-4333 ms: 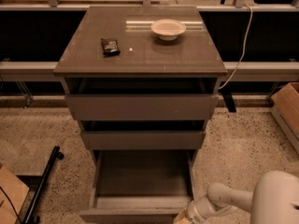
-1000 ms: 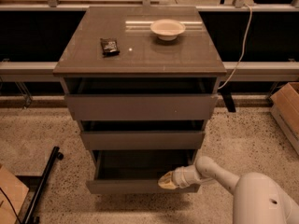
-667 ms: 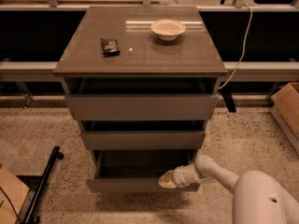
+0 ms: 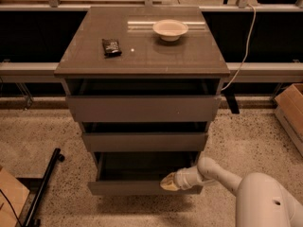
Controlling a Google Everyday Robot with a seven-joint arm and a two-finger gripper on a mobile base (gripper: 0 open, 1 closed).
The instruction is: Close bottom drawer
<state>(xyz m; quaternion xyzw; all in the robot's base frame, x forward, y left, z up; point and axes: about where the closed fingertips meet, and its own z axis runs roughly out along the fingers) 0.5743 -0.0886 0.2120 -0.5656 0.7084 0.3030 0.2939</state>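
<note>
The bottom drawer (image 4: 128,187) is the lowest of the cabinet's three grey-brown drawers, with a plain flat front. It stands partly pulled out, its dark inside showing above the front. My gripper (image 4: 169,182) is on a white arm that reaches in from the lower right. Its tip rests against the right part of the bottom drawer's front. The middle drawer (image 4: 144,141) and the taller top drawer (image 4: 142,108) stand slightly out.
A white bowl (image 4: 170,29) and a small dark packet (image 4: 111,47) lie on the cabinet top (image 4: 189,56). A cardboard box (image 4: 289,112) stands at the right, a black bar (image 4: 43,186) and another box (image 4: 9,202) at the lower left. A white cable (image 4: 244,51) hangs at the right.
The bottom drawer was pulled far out at first; it now stands much further in, with my gripper against its front. Over the last second little has moved.
</note>
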